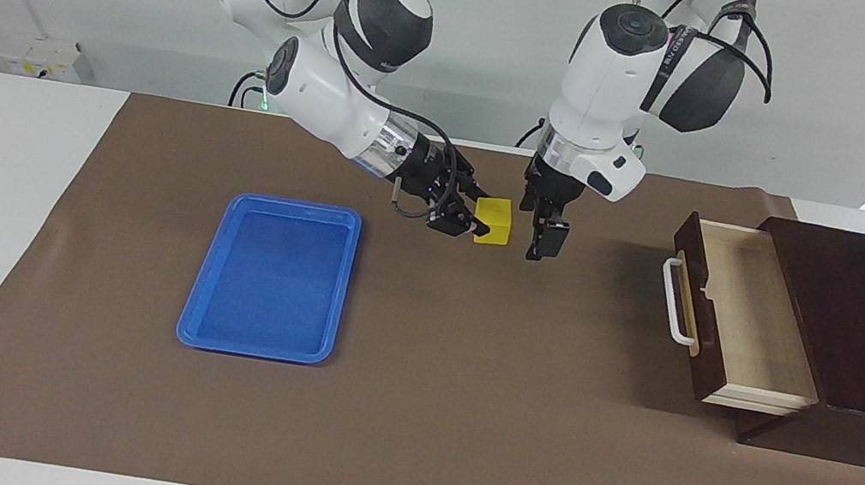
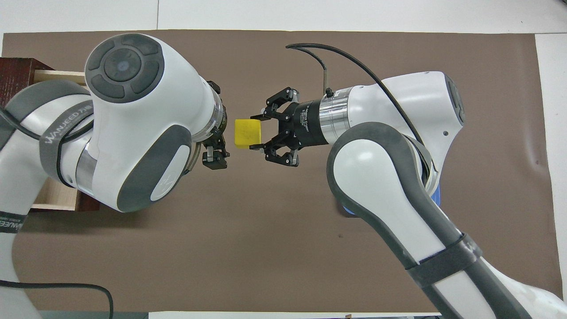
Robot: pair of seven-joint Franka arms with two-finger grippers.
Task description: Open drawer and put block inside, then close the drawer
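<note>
Brown matting covers the tabletop [image 1: 400,446]. Right claw [image 1: 468,223], clenched on the block [image 1: 494,220], holds it above the mat beside the released left claw [image 1: 539,237]. Risk: a mistimed handover drops the block short of the open drawer [image 1: 742,317].
</note>
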